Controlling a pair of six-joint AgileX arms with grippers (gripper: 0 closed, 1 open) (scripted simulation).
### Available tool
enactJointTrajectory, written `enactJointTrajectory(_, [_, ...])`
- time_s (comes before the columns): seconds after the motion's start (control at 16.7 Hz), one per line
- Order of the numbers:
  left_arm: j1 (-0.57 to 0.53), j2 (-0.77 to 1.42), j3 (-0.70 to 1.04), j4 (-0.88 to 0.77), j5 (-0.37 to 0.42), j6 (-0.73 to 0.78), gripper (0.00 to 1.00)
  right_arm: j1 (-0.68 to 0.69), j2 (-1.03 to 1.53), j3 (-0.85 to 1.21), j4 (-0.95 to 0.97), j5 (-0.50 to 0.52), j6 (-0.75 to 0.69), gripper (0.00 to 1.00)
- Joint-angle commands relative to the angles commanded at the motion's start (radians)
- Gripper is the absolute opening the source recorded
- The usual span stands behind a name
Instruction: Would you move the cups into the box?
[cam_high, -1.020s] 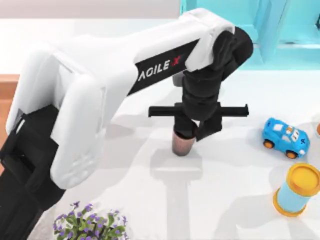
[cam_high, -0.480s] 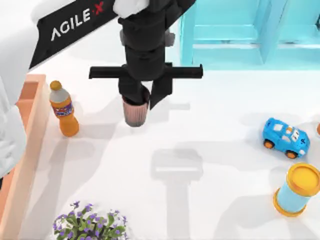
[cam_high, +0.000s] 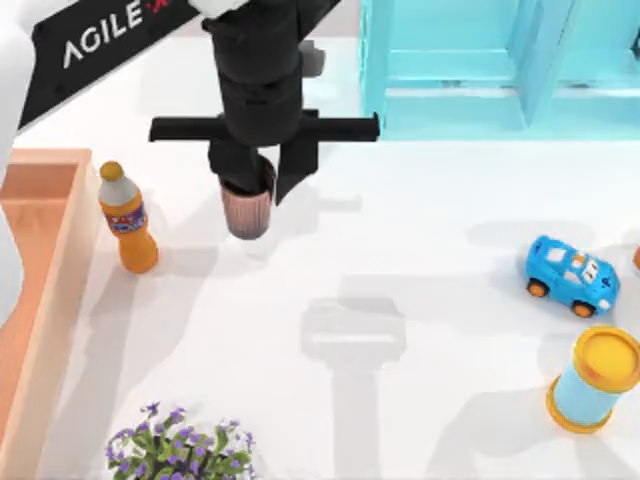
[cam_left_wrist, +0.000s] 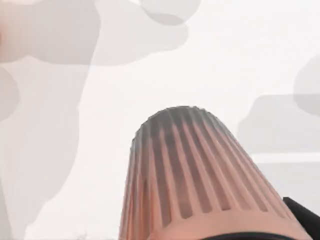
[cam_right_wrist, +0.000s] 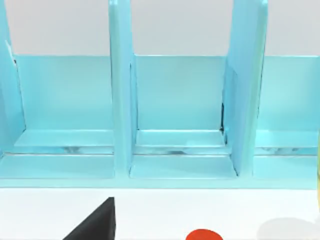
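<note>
White table, left pincer clamping brown ribbed cup aloft, near box

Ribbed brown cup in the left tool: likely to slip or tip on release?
Probably grips fairly well: the brown cup has ridges down its side in the left wrist view, which should resist sliding in the left tool. It tapers to a narrow base, so it may tip if released tilted. It looks rigid, unlikely to crumple.

Left gripper has the brown ribbed cup pinched, hanging just right of the orange soda bottle. Wooden box sits left of that bottle.
</note>
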Motion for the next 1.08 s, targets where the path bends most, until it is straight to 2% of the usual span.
enactJointTrajectory(0.24, [0.176, -0.079, -0.007, 0.067, -0.009, 0.164, 0.0, 0.0, 0.0, 0.0, 0.0, 0.0, 0.0, 1.0])
enactJointTrajectory(0.48, [0.444, -0.17, -0.068, 0.09, 0.003, 0.39, 0.0, 0.0, 0.0, 0.0, 0.0, 0.0, 0.0, 1.0])
enactJointTrajectory(0.72, [0.694, -0.258, -0.177, 0.039, 0.039, 0.614, 0.0, 0.0, 0.0, 0.0, 0.0, 0.0, 0.0, 1.0])
enactJointTrajectory(0.9, [0.8, -0.306, -0.259, -0.034, 0.063, 0.742, 0.0, 0.0, 0.0, 0.0, 0.0, 0.0, 0.0, 1.0])
enactJointTrajectory(1.08, [0.827, -0.325, -0.311, -0.089, 0.073, 0.806, 0.0, 0.0, 0.0, 0.0, 0.0, 0.0, 0.0, 1.0])
